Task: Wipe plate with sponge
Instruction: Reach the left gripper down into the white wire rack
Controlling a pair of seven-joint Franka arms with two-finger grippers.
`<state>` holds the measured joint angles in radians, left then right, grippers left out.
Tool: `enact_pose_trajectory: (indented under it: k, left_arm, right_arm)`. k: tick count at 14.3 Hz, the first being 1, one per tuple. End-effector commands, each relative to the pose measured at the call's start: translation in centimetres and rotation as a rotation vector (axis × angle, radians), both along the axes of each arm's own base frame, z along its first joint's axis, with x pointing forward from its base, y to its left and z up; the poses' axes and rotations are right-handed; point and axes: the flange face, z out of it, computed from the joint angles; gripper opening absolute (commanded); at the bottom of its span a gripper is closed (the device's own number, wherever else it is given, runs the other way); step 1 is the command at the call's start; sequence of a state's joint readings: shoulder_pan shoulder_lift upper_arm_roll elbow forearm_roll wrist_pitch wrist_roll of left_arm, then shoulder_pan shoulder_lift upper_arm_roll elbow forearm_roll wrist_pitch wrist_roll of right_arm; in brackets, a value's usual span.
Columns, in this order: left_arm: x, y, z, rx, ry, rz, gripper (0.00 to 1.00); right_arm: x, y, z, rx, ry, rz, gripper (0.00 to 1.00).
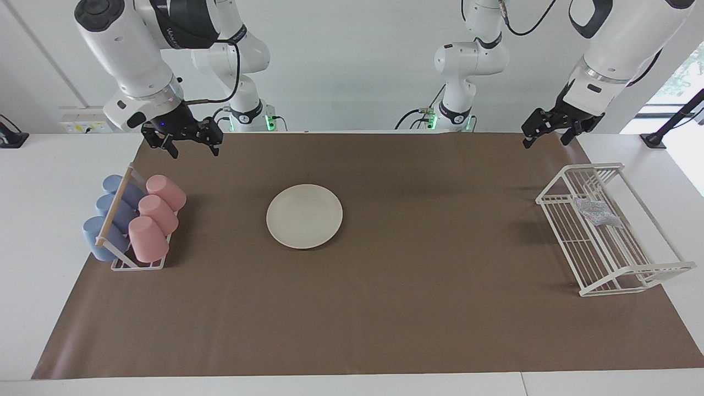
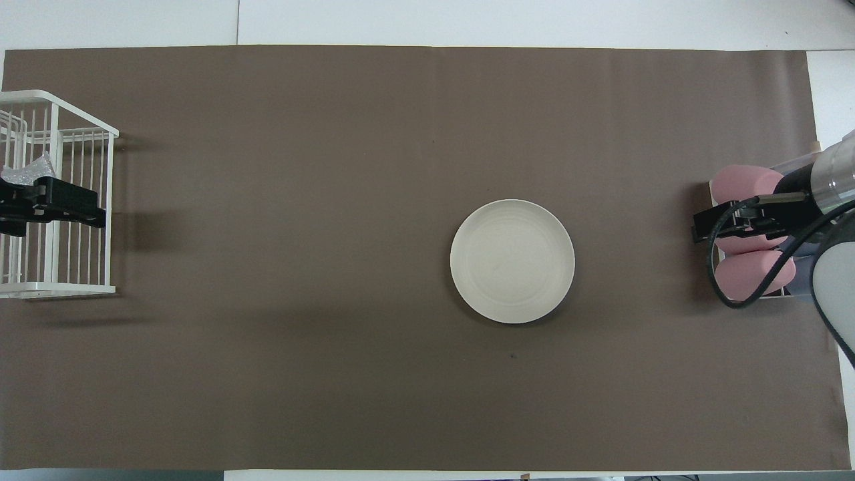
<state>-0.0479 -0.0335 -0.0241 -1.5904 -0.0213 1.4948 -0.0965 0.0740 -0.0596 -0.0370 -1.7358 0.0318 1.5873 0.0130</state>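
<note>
Plate (image 1: 304, 216) lies flat on the brown mat (image 1: 385, 308) covering the tabletop (image 1: 49, 231), well apart from both hands and between them. Facing view shows the left hand (image 1: 550, 135) raised over the mat's edge by the white wire rack (image 1: 632, 272), fingers spread and holding nothing; the sponge (image 1: 597, 212) rests inside that rack, below and just beside this hand. From overhead the left hand (image 2: 50, 204) covers part of the rack (image 2: 110, 214), with the sponge (image 2: 30, 167) peeking out beside it. Facing view shows the right hand (image 1: 192, 147) open and empty, raised near the cup holder (image 1: 140, 265) with pink cups (image 1: 157, 214) and blue cups (image 1: 107, 220); overhead, the blue ones are mostly hidden.
</note>
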Motion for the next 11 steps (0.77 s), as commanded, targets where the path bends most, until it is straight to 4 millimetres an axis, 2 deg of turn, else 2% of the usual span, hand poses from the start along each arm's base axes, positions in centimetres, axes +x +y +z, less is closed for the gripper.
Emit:
enact_pose_trajectory:
  k: [1,11]
  left_arm:
    - [-0.22,0.23,-0.07,-0.011,-0.01,-0.007,1.0]
    - [0.1,0.4,-0.09,0.005,-0.041,0.001,1.0]
  right_arm:
    - [0.06,0.0,0.16,-0.022,0.004,0.009,1.0]
    - [0.06,0.0,0.16,-0.022,0.004,0.009,1.0]
